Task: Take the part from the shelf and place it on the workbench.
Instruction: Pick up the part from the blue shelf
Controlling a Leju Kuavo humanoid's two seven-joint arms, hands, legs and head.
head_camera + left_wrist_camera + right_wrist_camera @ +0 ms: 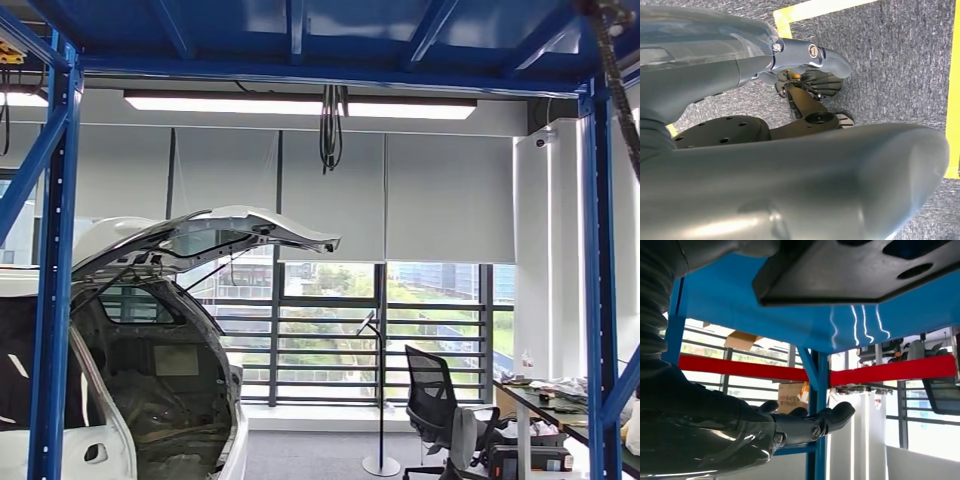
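Overhead, the blue steel shelf frame (53, 300) fills your head view, with a white car body (151, 330), tailgate raised, standing behind its left upright. Beyond it you see a black mesh office chair (434, 405) and a cluttered desk (558, 400) before the blinds and the railed windows.

At your right wrist, the right hand (798, 425) reaches forward with fingers (836, 415) extended and close together, holding nothing, above a blue shelf deck (753, 305). A dark flat part with holes (866, 270) sits close to that hand; whether the two touch cannot be told. Red crossbeams (742, 369) and a cardboard box (791, 397) lie farther back.

At your left wrist, the left hand (806, 55) hangs over grey carpet (896, 60) marked with yellow tape (953, 90), fingers loosely extended, gripping nothing.
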